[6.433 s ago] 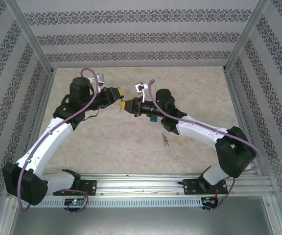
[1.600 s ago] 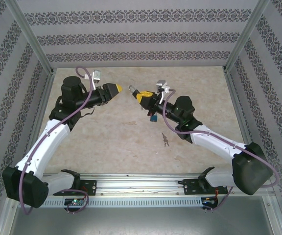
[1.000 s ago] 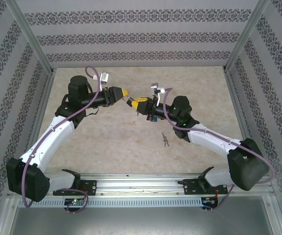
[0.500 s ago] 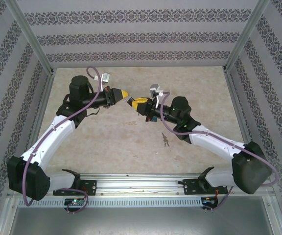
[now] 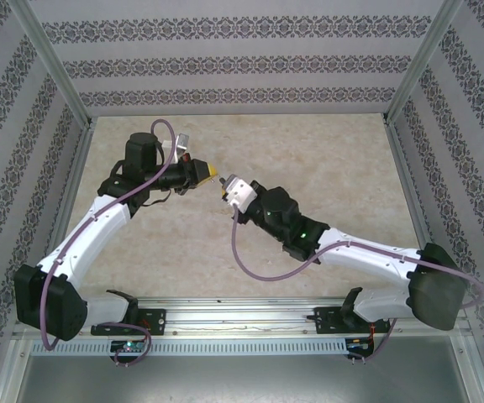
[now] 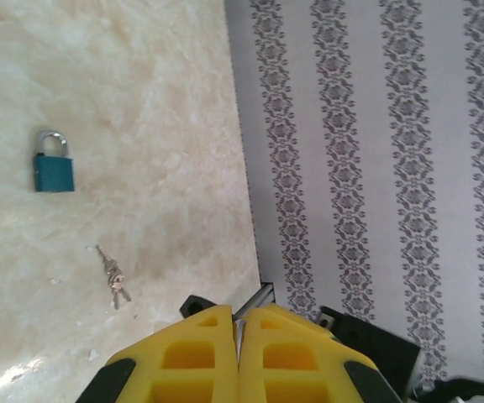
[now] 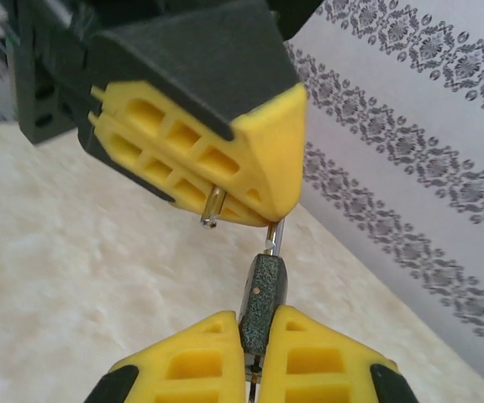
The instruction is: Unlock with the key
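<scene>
In the right wrist view my right gripper [image 7: 259,319] is shut on the body of a dark green speckled padlock [image 7: 263,295]. Its steel shackle [image 7: 276,237] runs up into my left gripper [image 7: 263,220], which is shut on it. The shackle's free end [image 7: 213,207] pokes out of the yellow fingers. A thin metal piece shows under the lock body; I cannot tell if it is a key. In the left wrist view the left gripper [image 6: 239,315] is shut on a sliver of metal. From above, the left gripper [image 5: 210,171] meets the right wrist [image 5: 239,192] over the mid table.
A blue padlock [image 6: 54,164] and a small bunch of keys [image 6: 114,278] lie on the beige table [image 6: 141,101] below the left gripper. Patterned walls [image 5: 242,63] close in the back and both sides. The right forearm [image 5: 360,252] stretches across the table's right half.
The left gripper has shut on the shackle. The right wrist has rolled over and shifted left and nearer, and its forearm now covers the spot where the blue padlock and keys showed.
</scene>
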Motion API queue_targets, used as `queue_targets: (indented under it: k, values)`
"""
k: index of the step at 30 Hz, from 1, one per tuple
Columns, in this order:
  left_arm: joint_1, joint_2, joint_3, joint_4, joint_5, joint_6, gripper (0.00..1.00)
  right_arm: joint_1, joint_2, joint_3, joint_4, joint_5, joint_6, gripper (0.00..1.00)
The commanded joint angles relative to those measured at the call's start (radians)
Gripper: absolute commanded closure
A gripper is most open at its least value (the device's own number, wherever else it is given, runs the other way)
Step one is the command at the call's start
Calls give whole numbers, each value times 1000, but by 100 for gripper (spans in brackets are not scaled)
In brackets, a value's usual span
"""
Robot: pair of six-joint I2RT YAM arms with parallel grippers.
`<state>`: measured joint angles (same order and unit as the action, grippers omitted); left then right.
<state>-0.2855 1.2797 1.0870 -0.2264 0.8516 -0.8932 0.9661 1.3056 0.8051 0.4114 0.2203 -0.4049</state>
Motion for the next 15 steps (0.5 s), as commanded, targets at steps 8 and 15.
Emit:
queue_targets:
  k: [8,15]
  values:
    - [80,-19,-49,-47,-77,0,57,89,105,42,123,202,-242,100]
    - [200,-150,-150,-123,-226,-3,49,100,205,77,113,203,-166,100]
